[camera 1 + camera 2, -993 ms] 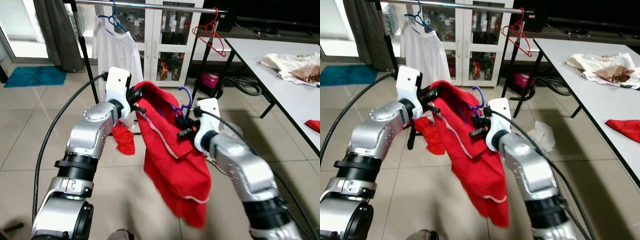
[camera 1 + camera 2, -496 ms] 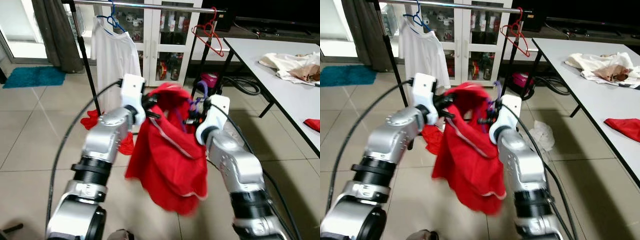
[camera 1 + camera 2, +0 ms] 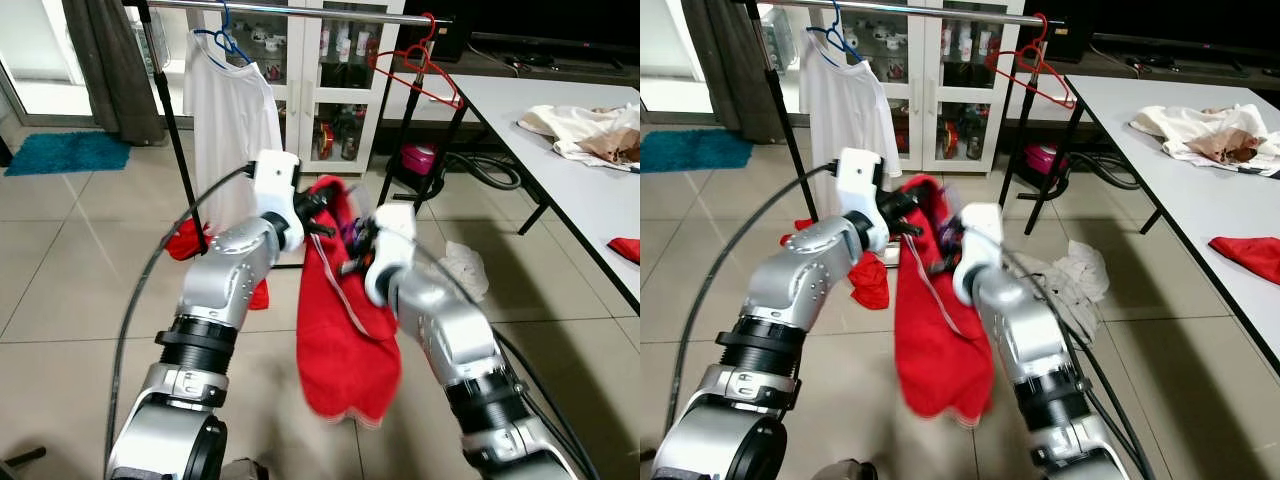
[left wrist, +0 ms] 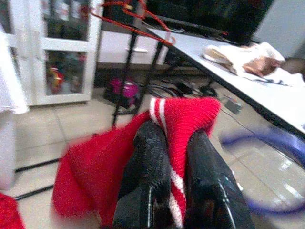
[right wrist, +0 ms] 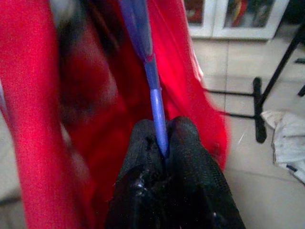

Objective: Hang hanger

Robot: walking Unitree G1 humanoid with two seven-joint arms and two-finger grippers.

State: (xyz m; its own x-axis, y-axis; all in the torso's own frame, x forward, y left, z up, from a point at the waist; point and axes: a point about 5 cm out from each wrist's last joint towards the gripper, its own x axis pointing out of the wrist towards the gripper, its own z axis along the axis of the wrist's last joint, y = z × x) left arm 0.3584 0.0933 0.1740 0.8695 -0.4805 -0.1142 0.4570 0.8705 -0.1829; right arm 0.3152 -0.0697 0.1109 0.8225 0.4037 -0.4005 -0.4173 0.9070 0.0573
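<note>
The hanger point(image 5: 153, 86) is blue, and it sits inside a red shirt point(image 3: 345, 340) that hangs between the two arms, well below the rail point(image 3: 300, 11). The right claw point(image 5: 162, 143) is closed on the thin blue bar of the hanger. The left claw point(image 4: 174, 157) pinches the striped collar of the shirt between its two fingers and holds it up. The long part of the shirt drops down toward the floor point(image 3: 60, 260).

On the rail a white shirt point(image 3: 232, 110) hangs at the left on its own hanger, and an empty red hanger point(image 3: 420, 70) hangs at the right, tilted. The free part of the rail is between them. On the floor under the rack lies some red cloth point(image 3: 185, 240), and a pale cloth point(image 3: 462, 268) lies near the right arm.

I think the risk is in the lifting — the hook stands clear of the red cloth, but it may miss the rail or catch the collar. If the two claws rise at different speed, the shirt may slide off one side of the hanger. The swing of the heavy cloth can also knock the red hanger down.
</note>
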